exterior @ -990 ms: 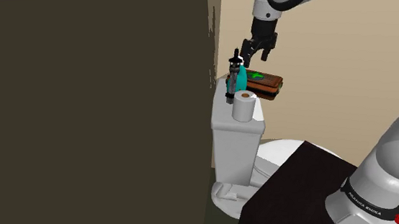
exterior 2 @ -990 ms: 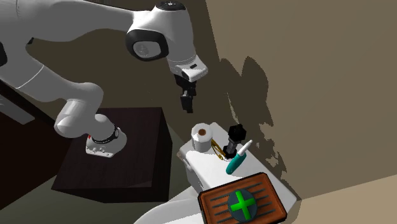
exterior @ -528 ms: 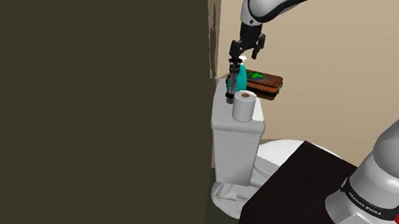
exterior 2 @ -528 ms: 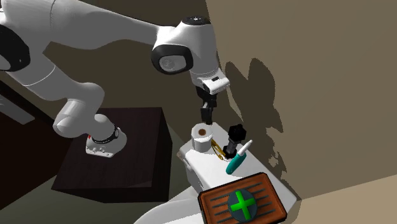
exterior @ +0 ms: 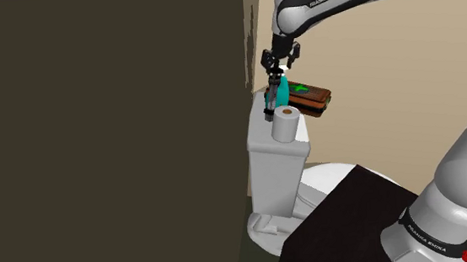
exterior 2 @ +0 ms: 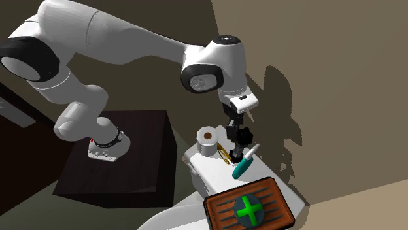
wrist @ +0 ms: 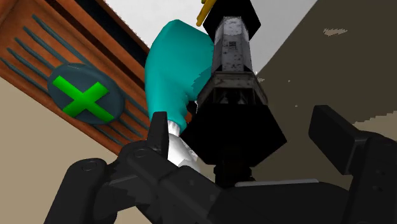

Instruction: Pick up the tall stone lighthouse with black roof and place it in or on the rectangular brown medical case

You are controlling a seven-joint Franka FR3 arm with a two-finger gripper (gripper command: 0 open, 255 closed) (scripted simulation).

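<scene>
Looking along the end effector (wrist: 245, 127) in the wrist view, we see its two black fingers (wrist: 159, 130) released and standing apart on either side of the lighthouse (wrist: 231, 63). They flank its black roof without touching it, so nothing is grasped. That view also brings out the lighthouse's mottled grey stone shaft. A teal bottle (wrist: 172, 70) leans just beside the lighthouse, and the brown medical case (wrist: 127, 38) with its green cross lies beyond the bottle.

From the second exterior view we get the layout instead. The lighthouse (exterior 2: 242, 137) stands upright on the lid of a white toilet tank (exterior 2: 212, 173), with the end effector (exterior 2: 233, 129) at its top. A toilet roll (exterior 2: 207, 140) stands near the lighthouse on one side, the bottle (exterior 2: 240, 168) on the other, and the case (exterior 2: 219, 209) lies flat further along the lid. A small yellow item (exterior 2: 224, 153) sits at the lighthouse's foot; we cannot tell what it is.

In the shoulder view the lighthouse (exterior: 269, 105) stands in front of the bottle (exterior: 280, 91), partly hiding it. The tank (exterior: 276, 165) backs onto a tan wall (exterior: 406, 80), with a dark brown wall (exterior: 96, 119) alongside it, and the dark stand (exterior: 348, 219) sits low, well apart from the lighthouse.
</scene>
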